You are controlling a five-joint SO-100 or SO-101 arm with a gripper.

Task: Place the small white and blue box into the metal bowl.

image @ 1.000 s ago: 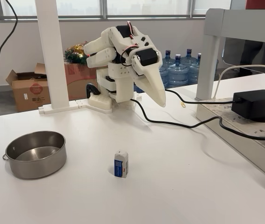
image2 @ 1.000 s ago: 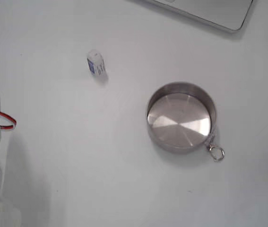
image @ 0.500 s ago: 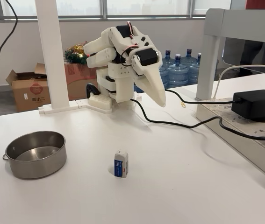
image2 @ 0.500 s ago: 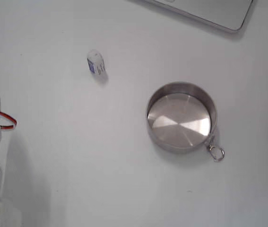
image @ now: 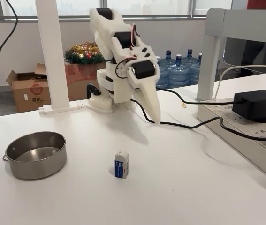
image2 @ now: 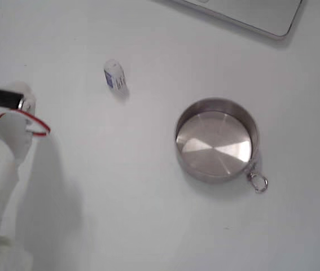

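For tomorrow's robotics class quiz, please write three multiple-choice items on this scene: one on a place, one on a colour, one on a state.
1. Where is the small white and blue box?
A. in the bowl
B. on the table, apart from the bowl
C. in the gripper

2. What colour is the robot arm?
A. white
B. black
C. orange

3. What does the metal bowl hold?
A. water
B. the box
C. nothing

Answers: 1 B, the box stands on the white table, clear of bowl and gripper. 2 A, its shell is white. 3 C, its bare floor shows in both fixed views.
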